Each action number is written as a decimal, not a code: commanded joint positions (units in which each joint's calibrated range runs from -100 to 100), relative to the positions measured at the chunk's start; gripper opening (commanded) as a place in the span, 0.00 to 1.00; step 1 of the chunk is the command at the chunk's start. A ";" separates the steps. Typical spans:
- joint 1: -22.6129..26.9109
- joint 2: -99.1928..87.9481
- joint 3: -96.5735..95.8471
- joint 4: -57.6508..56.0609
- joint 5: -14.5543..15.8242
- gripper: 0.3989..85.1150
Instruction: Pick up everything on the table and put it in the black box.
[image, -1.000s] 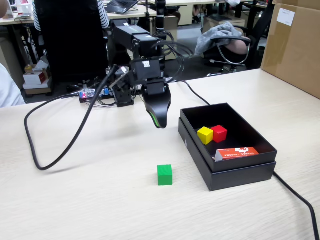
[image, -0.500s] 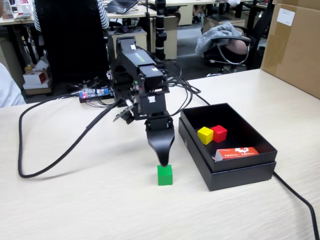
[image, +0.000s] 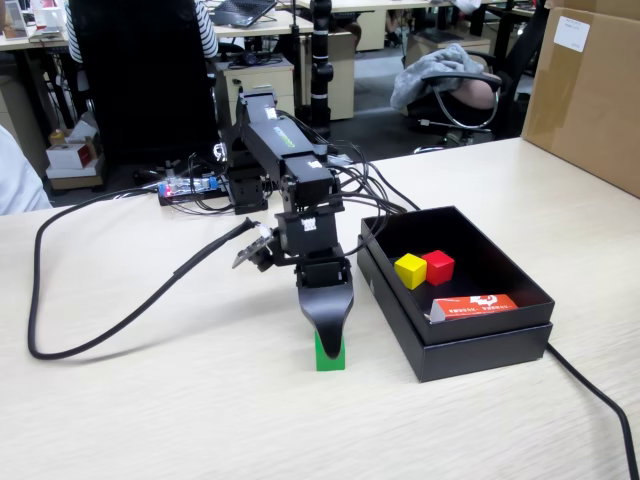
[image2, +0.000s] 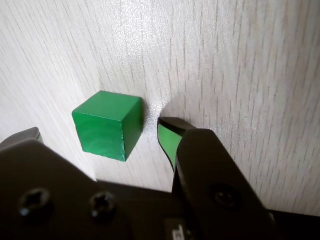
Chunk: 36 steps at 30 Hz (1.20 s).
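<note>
A green cube (image: 330, 354) sits on the pale wooden table, left of the black box (image: 480, 345) in the fixed view. My gripper (image: 327, 335) points straight down over it. In the wrist view the green cube (image2: 107, 124) lies between my two jaws, which stand apart on either side of it without touching; the gripper (image2: 100, 131) is open. The black box holds a yellow cube (image: 410, 270), a red cube (image: 437, 266) and a red-and-white packet (image: 474, 306).
A thick black cable (image: 110, 325) loops across the table at the left in the fixed view. Another cable (image: 595, 395) runs off the box's right corner. A cardboard box (image: 590, 85) stands at the far right.
</note>
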 joint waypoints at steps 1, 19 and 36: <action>0.10 -0.84 4.94 -0.10 0.10 0.54; 0.24 2.84 7.20 -3.12 -1.86 0.24; 0.34 -13.11 -2.14 -3.21 -3.32 0.01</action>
